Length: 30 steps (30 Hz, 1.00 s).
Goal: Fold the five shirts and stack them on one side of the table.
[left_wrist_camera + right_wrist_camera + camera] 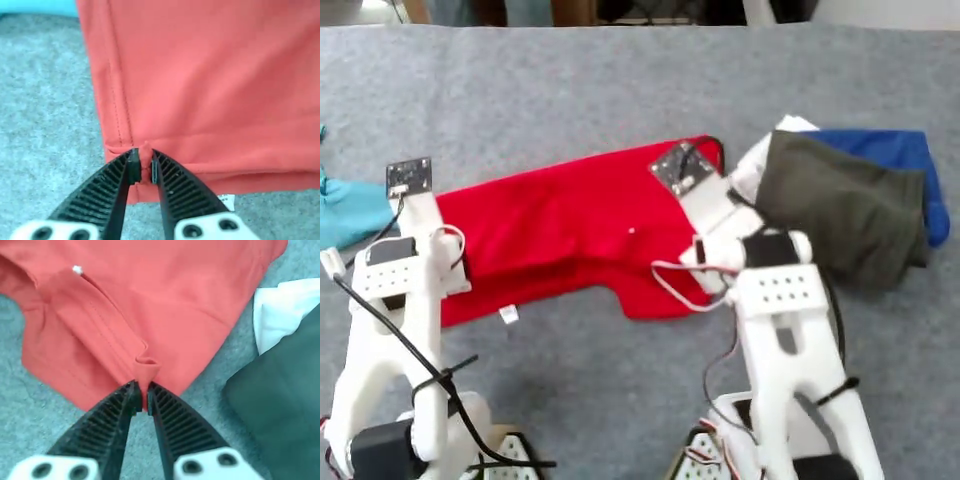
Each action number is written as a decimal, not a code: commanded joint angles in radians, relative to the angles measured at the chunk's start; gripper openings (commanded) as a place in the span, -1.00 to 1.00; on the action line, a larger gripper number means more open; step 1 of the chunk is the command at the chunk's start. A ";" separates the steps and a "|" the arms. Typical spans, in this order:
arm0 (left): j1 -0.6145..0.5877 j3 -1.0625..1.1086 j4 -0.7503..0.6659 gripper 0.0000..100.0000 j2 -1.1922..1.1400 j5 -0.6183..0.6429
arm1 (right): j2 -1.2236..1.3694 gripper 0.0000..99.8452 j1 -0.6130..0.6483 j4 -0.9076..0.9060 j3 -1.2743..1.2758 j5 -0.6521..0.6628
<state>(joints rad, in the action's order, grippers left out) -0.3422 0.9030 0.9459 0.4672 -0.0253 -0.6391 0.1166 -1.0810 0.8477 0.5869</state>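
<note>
Red shirt (570, 225) lay spread across the middle of the bench (620, 80). Left jaws were clenched on a pinch of its hem at one end, right jaws on a pucker at the other. Olive shirt (840, 205) lay on blue shirt (895, 150) beside the right jaws; teal shirt (345, 210) lay beside the left.

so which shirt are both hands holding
The red fabric shirt spread mid-table; the olive shirt, blue shirt, white shirt and teal shirt lie ungripped.
</note>
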 commanded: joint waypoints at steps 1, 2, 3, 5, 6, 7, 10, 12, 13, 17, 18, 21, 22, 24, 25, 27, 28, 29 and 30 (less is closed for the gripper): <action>-0.021 -0.002 0.021 -0.94 0.028 -0.023 | -0.067 -0.97 -0.003 0.009 0.033 0.008; -0.018 -0.005 0.038 -0.94 0.028 -0.041 | -0.074 -0.97 -0.015 0.009 0.038 0.008; -0.012 -0.002 0.048 -0.94 0.028 -0.057 | -0.081 -0.97 -0.029 0.009 0.038 0.009; 0.013 0.021 0.046 -0.94 0.028 -0.101 | -0.091 -0.97 -0.058 0.009 0.036 0.014; 0.018 0.035 0.035 -0.94 0.028 -0.117 | -0.094 -0.97 -0.064 0.009 0.041 0.026; 0.015 0.054 0.012 -0.94 0.028 -0.123 | -0.094 -0.97 -0.064 0.008 0.042 0.029; 0.012 0.091 -0.029 -0.94 0.026 -0.123 | -0.097 -0.97 -0.054 0.002 0.062 0.035; 0.012 0.096 -0.031 -0.94 0.028 -0.114 | -0.097 -0.97 -0.046 0.002 0.077 0.040; 0.010 0.094 -0.028 -0.94 0.028 -0.101 | -0.097 -0.97 -0.046 0.002 0.085 0.041; 0.002 0.090 -0.035 -0.94 0.025 -0.097 | -0.097 -0.97 -0.046 0.003 0.107 0.055; 0.002 0.088 -0.035 -0.94 0.020 -0.097 | -0.097 -0.97 -0.046 0.003 0.110 0.060; 0.005 0.094 -0.034 -0.94 0.025 -0.097 | -0.097 -0.97 -0.046 0.000 0.110 0.060; 0.002 0.096 -0.034 -0.94 0.025 -0.097 | -0.097 -0.97 -0.046 0.000 0.110 0.060; 0.001 0.096 -0.034 -0.94 0.020 -0.097 | -0.097 -0.97 -0.046 -0.005 0.110 0.060; 0.001 0.096 -0.034 -0.94 0.020 -0.097 | -0.097 -0.97 -0.046 -0.005 0.110 0.060; 0.001 0.096 -0.029 -0.94 0.021 -0.097 | -0.097 -0.97 -0.046 -0.005 0.111 0.060; 0.001 0.096 -0.028 -0.94 0.025 -0.095 | -0.097 -0.97 -0.046 -0.005 0.111 0.060; 0.001 0.096 -0.026 -0.94 0.026 -0.095 | -0.097 -0.97 -0.046 -0.005 0.111 0.060; 0.001 0.096 -0.026 -0.94 0.028 -0.095 | -0.097 -0.97 -0.046 -0.006 0.111 0.057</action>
<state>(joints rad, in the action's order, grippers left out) -0.3376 1.0012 0.9198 0.4687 -0.1312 -0.7127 0.0675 -1.0810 0.9613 0.6345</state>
